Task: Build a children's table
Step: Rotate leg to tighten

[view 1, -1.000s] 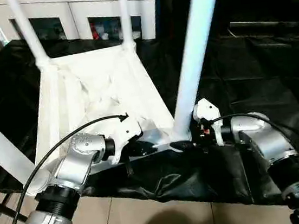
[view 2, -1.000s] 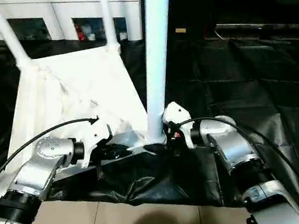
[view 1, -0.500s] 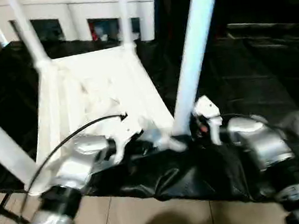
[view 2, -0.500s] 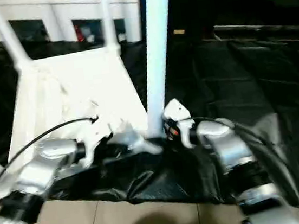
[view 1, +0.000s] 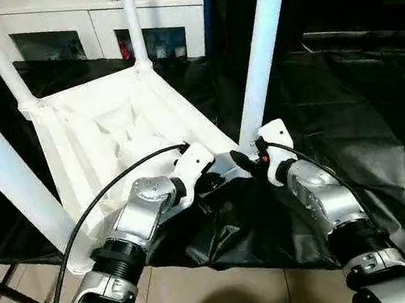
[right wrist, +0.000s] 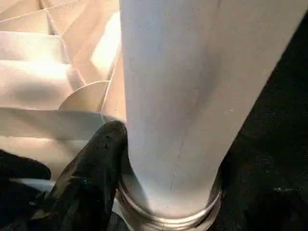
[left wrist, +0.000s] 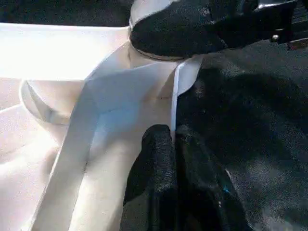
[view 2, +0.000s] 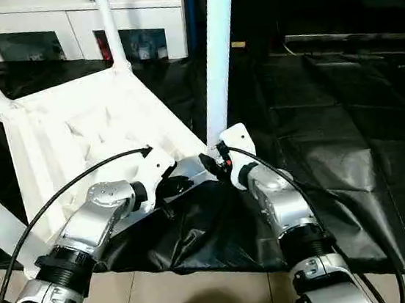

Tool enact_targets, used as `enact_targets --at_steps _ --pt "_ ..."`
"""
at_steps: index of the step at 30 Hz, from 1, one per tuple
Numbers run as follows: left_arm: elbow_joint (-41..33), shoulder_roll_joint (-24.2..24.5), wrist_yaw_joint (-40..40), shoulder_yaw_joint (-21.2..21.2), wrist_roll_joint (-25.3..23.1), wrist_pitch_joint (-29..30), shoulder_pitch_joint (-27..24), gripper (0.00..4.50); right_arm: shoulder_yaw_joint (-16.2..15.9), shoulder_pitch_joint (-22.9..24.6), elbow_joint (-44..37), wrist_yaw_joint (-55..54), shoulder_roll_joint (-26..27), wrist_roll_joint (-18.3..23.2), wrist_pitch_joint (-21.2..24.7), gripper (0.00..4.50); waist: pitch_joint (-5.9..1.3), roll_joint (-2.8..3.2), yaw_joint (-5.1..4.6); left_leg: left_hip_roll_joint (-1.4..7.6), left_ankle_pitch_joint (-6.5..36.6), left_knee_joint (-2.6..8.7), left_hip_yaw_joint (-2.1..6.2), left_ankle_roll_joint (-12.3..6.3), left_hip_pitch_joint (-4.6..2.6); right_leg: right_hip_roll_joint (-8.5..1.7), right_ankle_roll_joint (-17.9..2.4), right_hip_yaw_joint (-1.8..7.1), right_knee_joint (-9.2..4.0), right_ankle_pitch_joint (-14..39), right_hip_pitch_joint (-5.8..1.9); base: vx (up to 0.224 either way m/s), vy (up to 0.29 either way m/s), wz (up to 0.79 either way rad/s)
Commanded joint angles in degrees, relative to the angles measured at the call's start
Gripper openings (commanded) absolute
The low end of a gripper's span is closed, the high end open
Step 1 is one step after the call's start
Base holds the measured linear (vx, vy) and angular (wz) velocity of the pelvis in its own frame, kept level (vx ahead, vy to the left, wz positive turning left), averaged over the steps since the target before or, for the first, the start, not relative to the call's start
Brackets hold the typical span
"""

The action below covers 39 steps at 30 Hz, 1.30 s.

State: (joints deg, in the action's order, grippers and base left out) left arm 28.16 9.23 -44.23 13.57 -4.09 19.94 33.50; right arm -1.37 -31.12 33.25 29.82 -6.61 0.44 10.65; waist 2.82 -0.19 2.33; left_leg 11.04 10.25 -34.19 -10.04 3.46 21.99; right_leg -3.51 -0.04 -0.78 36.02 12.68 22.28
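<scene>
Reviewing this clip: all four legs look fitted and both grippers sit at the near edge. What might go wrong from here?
1. The tabletop overhangs the near edge of the black-draped table; further pulling may tip it off.
2. The right gripper sits at the base of the near right leg; a sideways push could loosen it in its socket.
3. The left gripper pinches only the thin rim, so it may slip.

The white plastic ribbed tabletop (view 1: 104, 134) lies upside down on the black-draped desk (view 1: 359, 103), its four white tubular legs (view 1: 261, 55) standing up from the corner sockets. The left tool (left wrist: 171, 144) pinches the tabletop's near rim, just left of the nearest leg. The right tool (view 1: 244, 162) sits at that leg's base, one finger (right wrist: 91, 178) touching it. Behind the tabletop, well beyond both tools, stands a white cabinet (view 1: 83, 25).
</scene>
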Motion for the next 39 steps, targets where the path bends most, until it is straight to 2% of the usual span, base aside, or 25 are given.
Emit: enact_targets --at_steps 1,2,3,5,7,9,13,16,20,22,28,31,34,35,37,39 --pt "-2.04 0.06 -2.1 0.53 2.34 -1.73 -0.26 0.0 -6.28 -0.44 -1.85 8.34 0.39 1.3 -1.21 3.46 -3.65 -0.46 0.21 1.7 6.51 3.74 0.33 -3.11 -0.83 -3.6 -13.59 1.59 -3.95 -1.1 -2.62 0.0 0.0 0.0" --pt "-2.34 1.15 -3.74 0.8 2.46 -2.23 -0.5 0.0 -6.98 -0.5 -1.93 10.52 -0.98 1.01 -1.82 3.6 -3.68 -0.48 0.21 1.69 6.02 3.74 0.39 -3.24 -0.74 -3.6 -13.69 1.54 -3.85 -1.81 -2.72 0.0 0.0 0.0" --pt "-2.69 2.53 -5.98 1.02 2.79 -3.09 -0.86 0.0 -7.78 -0.36 -2.35 13.9 -2.58 1.13 -2.39 3.6 -3.64 -0.75 0.24 1.67 5.9 3.62 0.32 -3.89 -0.69 -3.63 -14.06 1.51 -3.8 -2.68 -2.71 0.0 0.0 0.0" --pt "-3.08 4.22 -8.62 1.32 3.08 -3.94 -1.33 0.0 -8.63 -0.16 -2.78 17.84 -4.38 1.42 -2.82 3.6 -3.61 -0.75 0.17 1.67 6.5 3.57 0.28 -4.33 -0.61 -3.64 -14.16 1.52 -3.82 -2.21 -2.77 0.0 0.0 0.0" --pt "-3.8 5.64 -11.16 1.51 3.58 -4.6 -1.93 0.0 -9.34 0.18 -3.18 21.36 -6.0 1.36 -3.29 3.6 -3.44 -0.59 0.18 1.84 7.65 3.71 0.25 -4.16 -0.91 -3.65 -14.33 1.55 -4.07 0.1 -2.42 0.0 0.0 0.0" --pt "-5.79 7.9 -15.9 1.74 5.03 -4.98 -2.98 0.0 -10.67 0.88 -4.12 27.67 -8.93 1.39 -4.02 3.6 -3.43 -0.68 0.18 1.98 7.84 3.78 0.31 -3.76 -0.87 -3.67 -14.52 1.52 -3.9 0.62 -2.55 0.0 0.0 0.0" --pt "-7.02 9.46 -18.55 2.16 5.55 -4.87 -3.55 0.0 -11.32 1.25 -4.9 31.49 -10.71 1.98 -4.15 3.6 -3.55 -0.64 0.21 2.03 6.53 3.67 0.22 -4.46 -0.97 -3.59 -15.17 1.54 -3.61 -2.03 -2.5 0.0 0.0 0.0" --pt "-7.39 11.92 -22.31 3.07 6.13 -5.77 -3.94 0.0 -11.76 0.98 -4.86 34.7 -12.2 2.73 -4.79 3.28 -3.55 -0.71 0.52 2.05 6.24 3.62 0.17 -4.92 -1.01 -3.63 -15.73 1.51 -3.54 -2.35 -2.48 0.0 0.0 0.0" --pt "-7.5 12.72 -23.81 3.13 5.98 -6.23 -4.07 0.0 -12.13 0.92 -4.55 35.88 -12.45 2.23 -5.38 2.93 -3.5 -0.71 0.87 2.11 6.5 3.62 0.04 -4.46 -1.24 -3.57 -15.8 1.53 -3.55 -1.75 -2.26 0.0 0.0 0.0" --pt "-7.83 12.82 -24.32 3.35 6.02 -6.04 -4.2 0.0 -12.53 1.09 -4.69 35.9 -12.09 2.11 -5.41 2.93 -3.5 -0.74 1.05 2.11 6.36 3.65 0.03 -4.31 -1.25 -3.6 -15.78 1.53 -3.5 -1.81 -2.27 0.0 0.0 0.0" --pt "-7.55 12.6 -22.88 3.41 5.59 -6.23 -4.1 0.0 -13.69 2.28 -6.24 36.28 -11.51 2.21 -4.73 2.7 -3.62 -0.91 1.1 2.03 5.14 3.56 0.08 -4.4 -1.16 -3.55 -15.53 1.53 -3.27 -3.73 -2.44 0.0 0.0 0.0" --pt "-5.93 11.36 -19.16 2.68 4.65 -6.22 -3.5 0.0 -13.15 3.29 -6.76 34.45 -10.63 2.31 -3.94 2.67 -3.58 -0.96 1.17 2.01 5.46 3.57 0.06 -4.38 -1.16 -3.56 -15.4 1.53 -3.34 -2.97 -2.43 0.0 0.0 0.0" --pt "-4.76 9.39 -14.91 1.78 3.91 -5.3 -2.8 0.0 -11.51 3.56 -5.97 29.17 -8.57 2.11 -2.71 2.66 -3.31 -0.95 1.19 2.02 7.46 3.77 0.05 -3.48 -1.34 -3.59 -15.09 1.57 -3.83 0.39 -2.23 0.0 0.0 0.0" --pt "-4.05 7.92 -11.94 1.39 3.33 -4.65 -2.26 0.0 -10.21 3.46 -4.89 24.47 -6.78 1.66 -2.19 2.66 -3.14 -1.03 1.03 2.05 9.35 3.98 0.07 -2.17 -1.41 -3.7 -14.38 1.62 -4.18 4.48 -2.03 0.0 0.0 0.0" --pt "-3.76 7.01 -10.11 1.22 2.97 -4.2 -1.99 0.0 -9.38 3.48 -4.36 21.47 -5.64 1.32 -1.85 2.66 -3.11 -1.21 0.8 2.01 11.25 4.24 0.28 -0.82 -1.44 -3.78 -13.13 1.56 -4.56 8.9 -2.07 0.0 0.0 0.0" --pt "-1.91 3.63 -5.0 0.8 2.27 -3.23 -0.67 0.0 -7.19 2.97 -2.08 13.65 -2.05 1.09 -0.41 2.65 -2.91 -1.03 0.52 1.99 12.66 4.42 0.31 0.14 -1.46 -3.73 -12.25 1.7 -4.87 11.54 -1.7 0.0 0.0 0.0"
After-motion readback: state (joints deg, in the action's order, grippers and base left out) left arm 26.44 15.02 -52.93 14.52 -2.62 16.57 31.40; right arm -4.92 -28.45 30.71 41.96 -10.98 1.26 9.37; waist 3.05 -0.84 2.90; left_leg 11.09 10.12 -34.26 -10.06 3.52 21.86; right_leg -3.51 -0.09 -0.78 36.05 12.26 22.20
